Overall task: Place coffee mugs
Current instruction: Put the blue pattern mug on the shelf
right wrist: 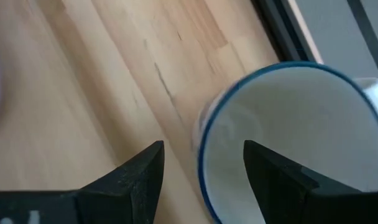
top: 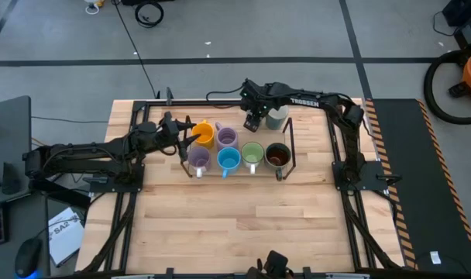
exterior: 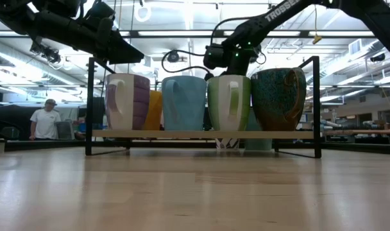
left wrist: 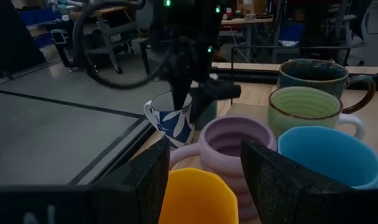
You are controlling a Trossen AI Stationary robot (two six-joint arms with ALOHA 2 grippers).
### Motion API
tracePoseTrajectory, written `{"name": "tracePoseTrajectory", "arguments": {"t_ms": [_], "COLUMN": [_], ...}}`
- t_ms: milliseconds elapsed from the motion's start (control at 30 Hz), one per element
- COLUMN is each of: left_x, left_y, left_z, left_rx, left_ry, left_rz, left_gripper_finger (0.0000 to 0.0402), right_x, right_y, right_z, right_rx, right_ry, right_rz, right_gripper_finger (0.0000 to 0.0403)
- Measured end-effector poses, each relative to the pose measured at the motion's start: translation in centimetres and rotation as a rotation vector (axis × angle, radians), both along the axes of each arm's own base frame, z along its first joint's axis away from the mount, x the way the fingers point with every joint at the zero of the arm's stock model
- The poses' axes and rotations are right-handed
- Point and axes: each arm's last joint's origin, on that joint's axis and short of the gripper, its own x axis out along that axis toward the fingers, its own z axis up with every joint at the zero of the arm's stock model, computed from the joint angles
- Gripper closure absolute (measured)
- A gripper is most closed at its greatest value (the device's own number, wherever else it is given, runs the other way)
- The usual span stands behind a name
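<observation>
Standing upright with mouths facing up, six mugs are sitting on the black wire rack (top: 288,132): an orange mug (top: 204,133) and a lavender mug (top: 227,138) behind; a second lavender mug (top: 198,159), a blue mug (top: 228,159), a green mug (top: 252,153) and a dark mug (top: 277,156) in front, their handles pointing toward the table's near edge. The left gripper (left wrist: 202,174) is hovering with fingers apart at the orange mug. The right gripper (right wrist: 202,163) is straddling, fingers spread, the rim of the white patterned mug (right wrist: 288,137); a grey mug (top: 278,116) is standing beside it.

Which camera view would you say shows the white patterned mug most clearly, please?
The left wrist view: the white patterned mug shows its blue leaf pattern. The right wrist view shows only its rim and inside, the low view a sliver, the high view almost nothing.
</observation>
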Motion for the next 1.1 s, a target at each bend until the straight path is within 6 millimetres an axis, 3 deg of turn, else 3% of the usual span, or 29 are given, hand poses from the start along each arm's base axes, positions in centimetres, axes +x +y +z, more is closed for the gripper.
{"name": "tracePoseTrajectory", "arguments": {"t_ms": [233,900,1100], "left_x": [0.0,0.0,0.0], "left_y": [-0.1,-0.1,-0.1], "left_z": [0.0,0.0,0.0], "left_rx": [0.001,0.001,0.001], "left_ry": [0.000,0.001,0.001], "left_rz": [-0.004,-0.005,-0.005], "left_gripper_finger": [0.0198,0.0198,0.0198], "right_x": [0.6,0.6,0.7], "right_y": [0.0,0.4,0.4], "right_z": [-1.4,-1.4,-1.4], "right_rx": [0.008,-0.007,-0.031], "right_ry": [0.027,0.062,0.079], "right_rz": [0.037,0.137,0.212], "right_gripper_finger": [0.0198,0.0361,0.0361]}}
